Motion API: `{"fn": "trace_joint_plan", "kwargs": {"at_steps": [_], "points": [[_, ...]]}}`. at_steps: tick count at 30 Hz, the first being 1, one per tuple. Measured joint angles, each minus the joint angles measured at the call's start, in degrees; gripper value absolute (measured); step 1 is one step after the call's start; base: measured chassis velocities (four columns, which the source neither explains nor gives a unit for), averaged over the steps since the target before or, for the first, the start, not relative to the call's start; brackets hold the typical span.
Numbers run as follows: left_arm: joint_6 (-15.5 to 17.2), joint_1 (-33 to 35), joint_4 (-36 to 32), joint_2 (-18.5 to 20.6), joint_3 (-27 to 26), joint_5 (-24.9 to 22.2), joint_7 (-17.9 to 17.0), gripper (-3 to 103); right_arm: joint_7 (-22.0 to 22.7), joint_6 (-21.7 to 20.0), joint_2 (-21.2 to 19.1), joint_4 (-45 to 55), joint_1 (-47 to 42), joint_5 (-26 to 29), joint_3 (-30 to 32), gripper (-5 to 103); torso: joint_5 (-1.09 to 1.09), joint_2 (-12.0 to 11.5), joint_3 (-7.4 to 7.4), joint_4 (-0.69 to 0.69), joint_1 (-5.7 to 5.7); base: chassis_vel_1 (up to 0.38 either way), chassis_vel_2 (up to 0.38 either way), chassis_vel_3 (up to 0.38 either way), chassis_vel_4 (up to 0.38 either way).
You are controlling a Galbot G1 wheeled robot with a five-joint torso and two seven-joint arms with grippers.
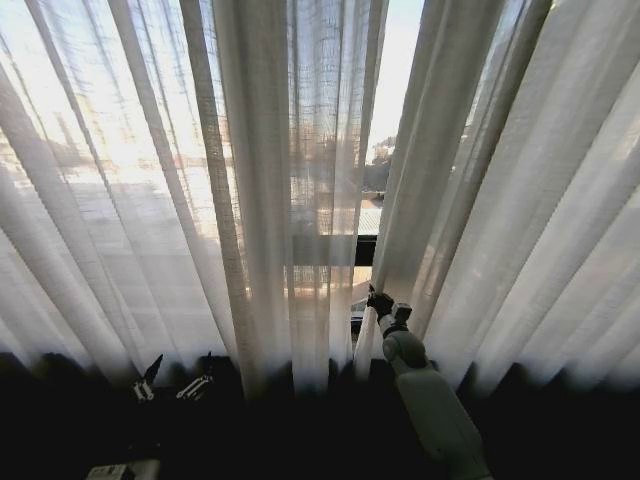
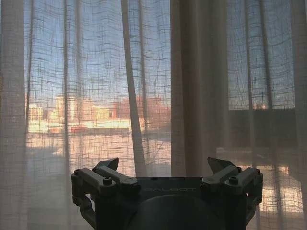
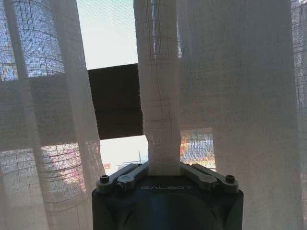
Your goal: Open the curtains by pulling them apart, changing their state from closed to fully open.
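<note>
The curtains hang as two sheer white pleated panels, the left panel [image 1: 150, 200] and the right panel [image 1: 520, 200], with a narrow gap [image 1: 385, 120] between them. My right gripper [image 1: 378, 298] is at the inner edge of the right panel. In the right wrist view the right gripper [image 3: 163, 168] is shut on a pinched fold of that curtain [image 3: 160, 96]. My left gripper [image 1: 175, 382] hangs low in front of the left panel. In the left wrist view the left gripper [image 2: 163, 167] is open, with the fabric [image 2: 192, 86] a little beyond its fingertips [image 2: 109, 164].
A dark window frame bar [image 3: 115, 100] and bright sky show through the gap. City buildings [image 2: 96, 112] glow behind the left fabric. The bottom of the head view is dark floor [image 1: 300, 440].
</note>
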Motion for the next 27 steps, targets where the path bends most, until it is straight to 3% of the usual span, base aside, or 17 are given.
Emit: {"fn": "trace_joint_plan", "kwargs": {"at_steps": [15, 27], "points": [[-0.37, -0.07, 0.78, -0.12, 0.38, -1.16, 1.50, 100, -0.43, -2.47, -0.37, 3.79, -2.43, -0.64, -0.38, 0, 0.00, 0.01, 0.00, 0.00, 0.00, 0.000, 0.000, 0.000, 0.000], [-2.88, 0.52, 2.66, -0.16, 0.26, -2.63, 2.87, 100, -0.50, -2.35, -0.44, 4.70, -3.89, -0.65, -0.47, 0, -0.01, 0.01, -0.01, 0.00, 0.00, -0.076, -0.082, 0.071, 0.079]]}}
